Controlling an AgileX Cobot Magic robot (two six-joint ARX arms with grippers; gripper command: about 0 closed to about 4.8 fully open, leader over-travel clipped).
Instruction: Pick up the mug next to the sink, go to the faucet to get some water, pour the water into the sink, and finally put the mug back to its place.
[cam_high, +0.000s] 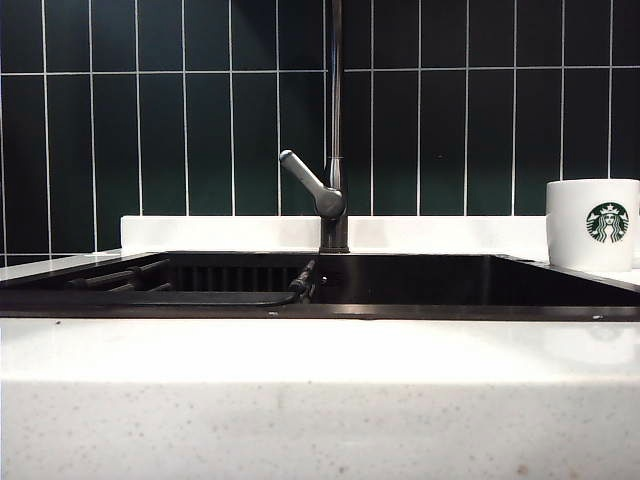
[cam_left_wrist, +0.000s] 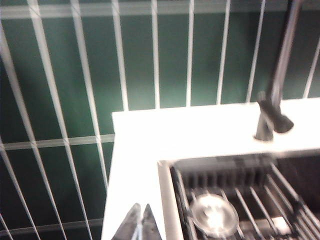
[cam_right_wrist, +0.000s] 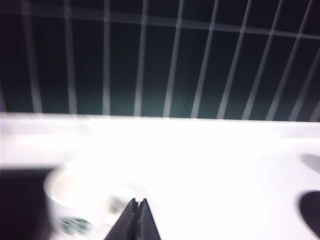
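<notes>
Mug (cam_high: 592, 224): white glazed cylinder, round green logo on its side; stands upright on the counter at the right end of the sink, clear of the tiled wall. Blurred in the right wrist view (cam_right_wrist: 80, 202).
Sink (cam_high: 420, 282): wide black rectangular basin, thin dark rim, sunk in the counter.
Faucet (cam_high: 335, 130): thin dark metal pipe on a cylindrical base behind the sink, slanted grey lever on its side.
Counter (cam_high: 320, 400): white stone, finely speckled, flat front edge.
Wall (cam_high: 160, 120): glossy dark green tiles, tall and narrow, pale grout.
Rack (cam_left_wrist: 260, 200): wire bars lying in the basin, round shiny drain (cam_left_wrist: 215, 215) beneath; drain seen in left wrist view only.
Left gripper (cam_left_wrist: 140, 225): jaws clenched tip to tip, nothing between them; over the counter beside the sink's corner.
Right gripper (cam_right_wrist: 136, 220): jaws clenched, empty; clear of the mug.
Exterior view: neither arm visible.
</notes>
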